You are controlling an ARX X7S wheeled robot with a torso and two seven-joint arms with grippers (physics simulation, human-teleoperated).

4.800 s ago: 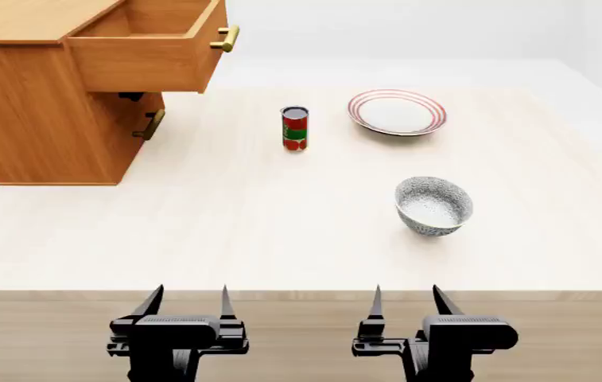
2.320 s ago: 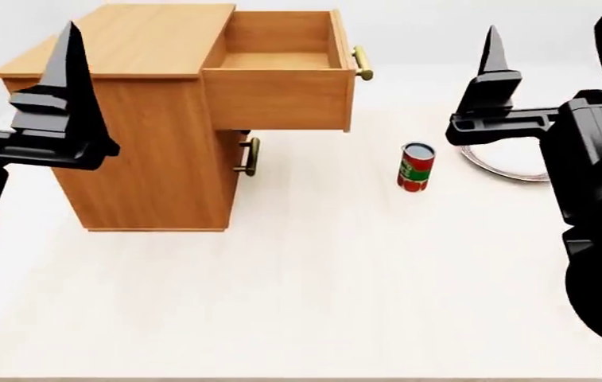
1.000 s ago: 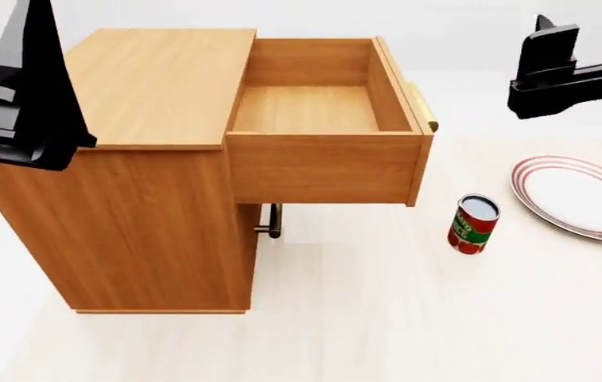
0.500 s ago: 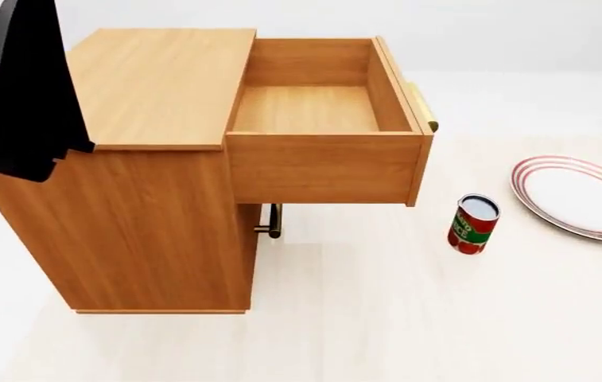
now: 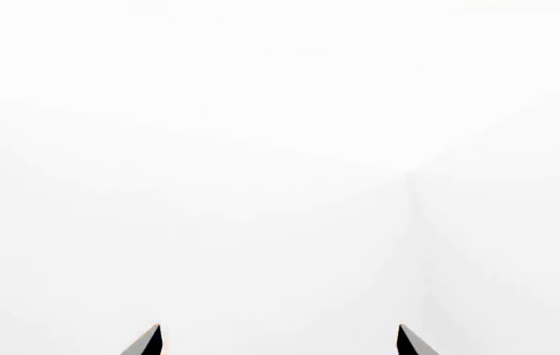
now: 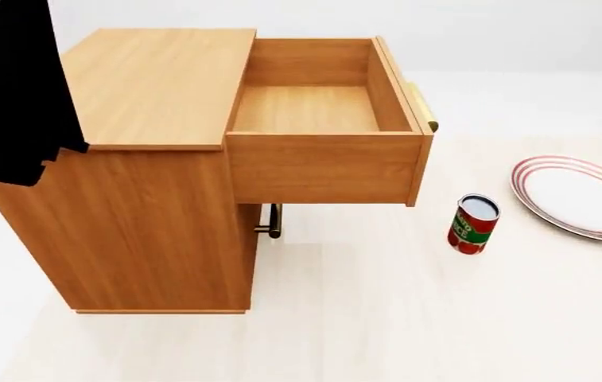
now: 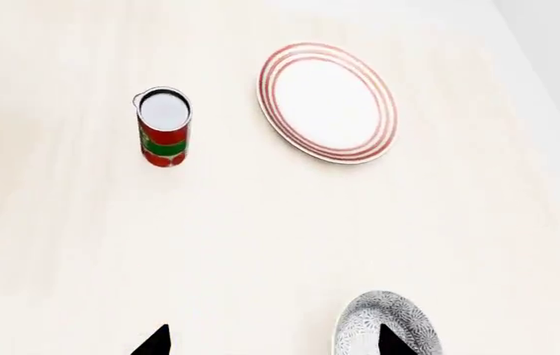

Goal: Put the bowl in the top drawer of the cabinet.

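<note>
Left claw (image 5: pixel 279 342): in its own wrist view only two dark fingertips show, set well apart, with nothing between them; it faces a blank white wall. In the head view a dark part of this arm covers the far left edge.
Cabinet (image 6: pixel 141 175): a big light-brown wooden box standing on the table (image 6: pixel 386 318), at the left of the head view.
Top drawer (image 6: pixel 322 163): pulled well out to the right, nothing inside, its bare wooden floor showing; a brass handle is on its front.
Lower drawer handle (image 6: pixel 271 223): just visible under the open drawer; that drawer looks closed.
Can (image 6: pixel 474 224): red and green, upright on the table, right of the drawer.
Plate (image 6: pixel 582 197): white with red rim rings, flat on the table at the far right.
Bowl (image 7: pixel 386 324): speckled blue-grey, on the table, seen only in the right wrist view, well apart from the can and plate; out of the head view.
Right claw (image 7: pixel 271 340): two fingertips wide apart, holding nothing; one tip overlaps the bowl's rim in the view, and contact cannot be told.
Progress: the drawer is ready; picking up the bowl, carrying it and placing it all remain.
</note>
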